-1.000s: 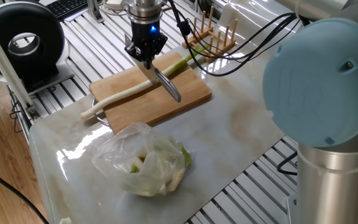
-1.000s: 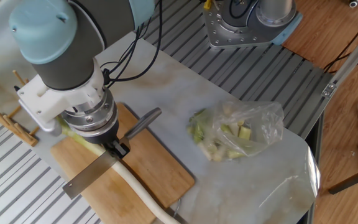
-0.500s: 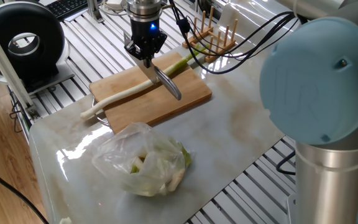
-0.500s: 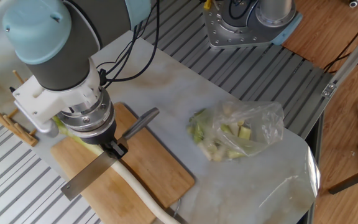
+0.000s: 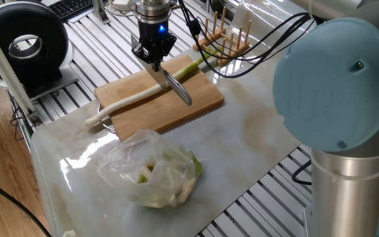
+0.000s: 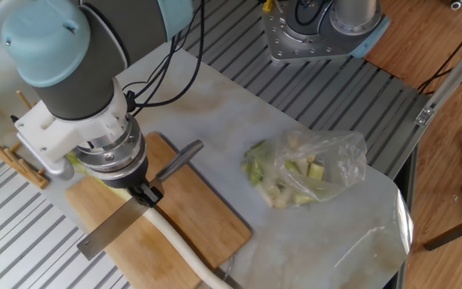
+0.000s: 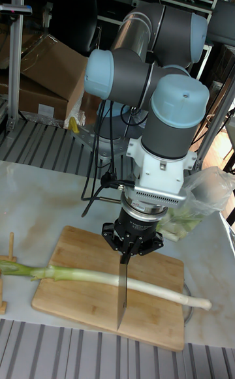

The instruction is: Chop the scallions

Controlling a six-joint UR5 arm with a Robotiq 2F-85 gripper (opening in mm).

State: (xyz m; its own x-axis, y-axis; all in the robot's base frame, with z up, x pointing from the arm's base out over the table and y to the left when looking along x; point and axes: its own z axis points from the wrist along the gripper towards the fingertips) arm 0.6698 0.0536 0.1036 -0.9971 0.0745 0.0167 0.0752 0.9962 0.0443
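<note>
1. While the arm hung over the wooden board (image 5: pixel 160 99), the gripper (image 5: pixel 154 54) was clamped on the knife (image 7: pixel 121 288), blade pointing down at the board's middle.
2. The scallion (image 7: pixel 111 278) lay whole and uncut along the board, white end poking past one short edge and green top trailing off the opposite one, towards the wooden rack (image 5: pixel 226 36).
3. My read was that the stalk would be light and soft, round enough to roll under the edge, firmer at the white end and limp in the leaves. Nothing was pinning it down, so a straight downward press mid-stalk looked the safest way to take it.
4. The tall fixed view showed the blade crossing the stalk edge-on; whether it was touching, I couldn't tell.
5. All three cameras showed the plastic bag (image 6: pixel 311 170) of green pieces, sitting close to the board on the marble top (image 5: pixel 255 138).
</note>
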